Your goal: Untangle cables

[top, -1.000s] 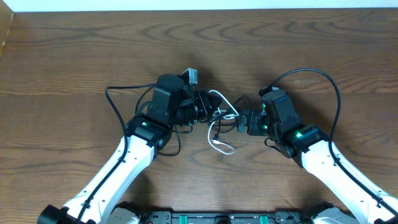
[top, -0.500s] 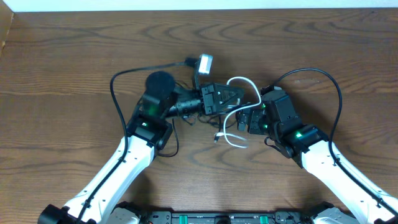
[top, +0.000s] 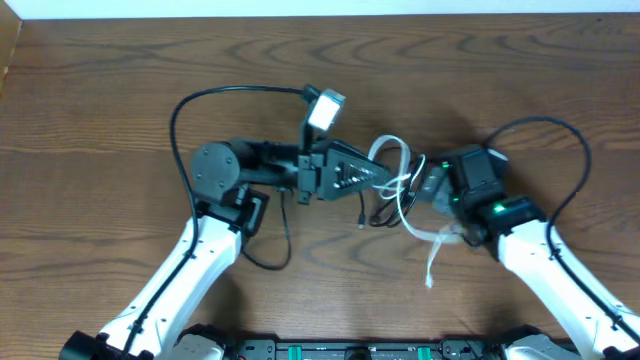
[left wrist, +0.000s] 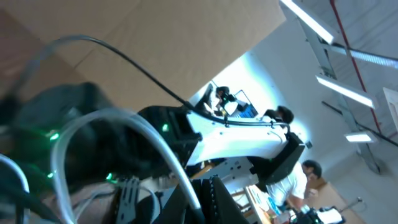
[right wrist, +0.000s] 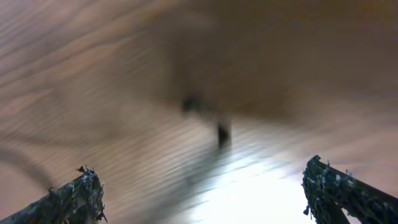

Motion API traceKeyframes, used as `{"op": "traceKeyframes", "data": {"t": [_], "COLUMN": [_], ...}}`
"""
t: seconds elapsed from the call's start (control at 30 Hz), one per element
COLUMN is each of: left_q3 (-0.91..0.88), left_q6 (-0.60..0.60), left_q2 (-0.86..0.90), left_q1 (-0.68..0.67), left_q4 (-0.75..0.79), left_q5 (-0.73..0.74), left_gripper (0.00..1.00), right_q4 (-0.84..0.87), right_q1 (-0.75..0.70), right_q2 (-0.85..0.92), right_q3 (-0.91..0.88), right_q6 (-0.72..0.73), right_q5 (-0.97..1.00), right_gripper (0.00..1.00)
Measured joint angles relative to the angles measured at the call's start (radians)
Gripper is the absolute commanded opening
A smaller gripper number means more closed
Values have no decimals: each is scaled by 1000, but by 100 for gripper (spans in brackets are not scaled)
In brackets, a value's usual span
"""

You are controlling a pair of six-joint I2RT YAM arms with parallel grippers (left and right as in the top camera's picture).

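My left gripper [top: 388, 173] reaches right across the middle of the table, shut on the white cable [top: 433, 262]. That cable loops up around the fingertips and trails down to the front right. In the left wrist view the white cable [left wrist: 155, 140] curves down into my closed left gripper [left wrist: 205, 202]. A thin black cable [top: 375, 218] hangs below it, plug end towards the table. My right gripper [top: 428, 186] is close beside the loops and open. The right wrist view is blurred: my right gripper [right wrist: 208, 193] stands wide with nothing between the fingers.
The left arm's thick black wire [top: 190, 100] arcs over the back left, and the right arm's wire [top: 575, 150] arcs at the right. The wooden table [top: 100, 180] ends at a white edge along the back.
My left arm has swung out to the right and lifted, dragging the cable bunch with it. The white cable's end now trails to the front right. My right arm has shifted right, still open.
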Motion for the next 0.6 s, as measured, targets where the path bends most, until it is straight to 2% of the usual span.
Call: {"op": "traceKeyframes", "data": {"t": [0.2, 0.37, 0.6], "left_q3": [0, 0, 0], "left_q6": [-19, -20, -19], "left_q2": [0, 0, 0], "left_q1": [183, 330, 350], "left_q4": [-1, -1, 1], "left_q5": [50, 90, 120], "left_gripper": [7, 8, 8], "right_q4": [-39, 16, 18], "right_q1": [-161, -193, -185], "right_q2": [0, 0, 0], "right_q3": [0, 0, 0], "right_q6": [5, -75, -195], "right_q5": [-9, -133, -328], "right_gripper": [99, 99, 99]}}
